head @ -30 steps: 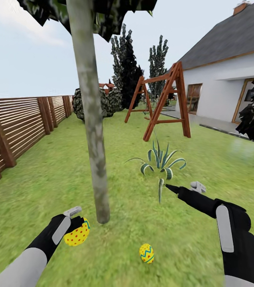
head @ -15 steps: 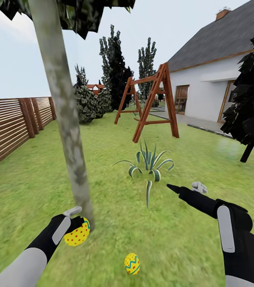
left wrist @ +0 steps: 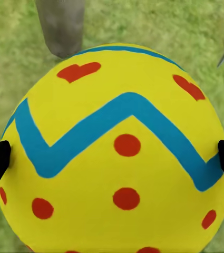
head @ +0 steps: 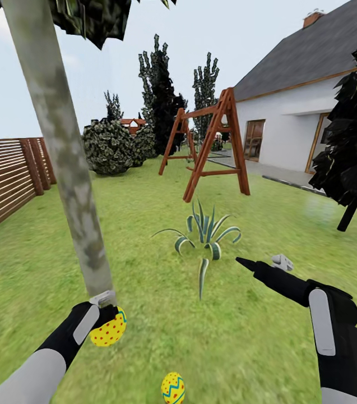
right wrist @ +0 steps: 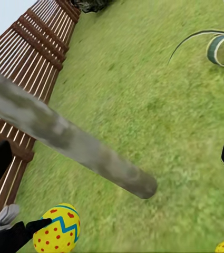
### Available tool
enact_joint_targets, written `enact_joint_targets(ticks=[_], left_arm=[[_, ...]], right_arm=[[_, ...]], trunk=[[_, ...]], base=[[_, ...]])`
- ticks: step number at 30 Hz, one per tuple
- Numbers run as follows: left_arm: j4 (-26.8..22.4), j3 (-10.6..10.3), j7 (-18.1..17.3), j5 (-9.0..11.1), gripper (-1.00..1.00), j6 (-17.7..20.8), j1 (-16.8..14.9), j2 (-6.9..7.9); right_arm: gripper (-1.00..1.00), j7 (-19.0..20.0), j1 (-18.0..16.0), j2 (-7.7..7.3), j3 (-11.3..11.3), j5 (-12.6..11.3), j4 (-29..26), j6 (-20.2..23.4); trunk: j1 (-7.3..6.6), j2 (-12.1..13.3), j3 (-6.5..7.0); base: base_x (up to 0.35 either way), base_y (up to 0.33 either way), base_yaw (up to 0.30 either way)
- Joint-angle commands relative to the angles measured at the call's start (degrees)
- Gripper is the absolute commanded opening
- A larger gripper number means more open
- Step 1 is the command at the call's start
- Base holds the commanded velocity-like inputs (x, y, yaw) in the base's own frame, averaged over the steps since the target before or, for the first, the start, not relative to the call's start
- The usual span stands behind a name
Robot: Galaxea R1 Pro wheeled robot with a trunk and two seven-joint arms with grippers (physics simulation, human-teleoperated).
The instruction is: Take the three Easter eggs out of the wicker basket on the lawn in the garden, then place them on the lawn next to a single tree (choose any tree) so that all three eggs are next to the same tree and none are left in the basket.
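I hold an Easter egg (head: 109,329) clamped in my left end effector (head: 106,312) beside the tree (head: 66,168), ready to set down; right end effector (head: 262,262) gapes empty.

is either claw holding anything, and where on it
The left claw holds an Easter egg by its two opposite sides. The right claw holds nothing.

Flat, even daylight falls from a pale, hazy sky (head: 27,84); I find no sun and no glare. Cast shadows are nearly missing: the lawn (head: 268,224) stays evenly bright, and the tree (head: 60,151) throws none that I can make out at its foot. The grass near my arms smears into soft streaks, sharper farther off. Distant cypresses (head: 161,95) look jagged and blocky. The egg (left wrist: 117,153) in my jaws is crisp, the grass behind it soft.
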Motion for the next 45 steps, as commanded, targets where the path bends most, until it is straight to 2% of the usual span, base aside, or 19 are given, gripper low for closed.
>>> enact_joint_targets(ticks=[1, 8, 16, 30, 45], left_arm=[[-0.1, -0.4, 0.5, 0.6, -1.0, 0.1, 0.0, 0.08], [-0.2, -0.4, 0.6, 0.6, -1.0, 0.1, 0.0, 0.08], [-0.4, -0.3, 0.6, 0.7, -1.0, 0.1, 0.0, 0.08], [-0.8, -0.3, 0.5, 0.8, -1.0, -0.1, 0.0, 0.08], [0.4, -0.3, 0.3, 1.0, -1.0, -1.0, 0.0, 0.0]], right_arm=[[1.0, 0.6, -0.1, 0.05, -0.2, 0.4, 0.0, 0.3], [1.0, 0.6, -0.1, 0.01, -0.2, 0.4, 0.0, 0.3], [1.0, 0.6, -0.1, 0.0, -0.2, 0.4, 0.0, 0.3], [1.0, 0.6, -0.1, 0.0, -0.2, 0.4, 0.0, 0.3], [1.0, 0.6, 0.0, 0.08, -0.1, 0.4, 0.0, 0.3]], trunk=[[0.06, -0.1, -0.12], [0.06, -0.1, -0.12], [0.06, -0.1, -0.12], [0.06, -0.1, -0.12], [3.35, -6.1, -2.82]], base=[[0.259, -0.205, 0.0], [0.261, -0.205, 0.0], [0.249, -0.031, 0.0], [0.021, 0.0, 0.0], [0.0, 0.0, 0.0]])
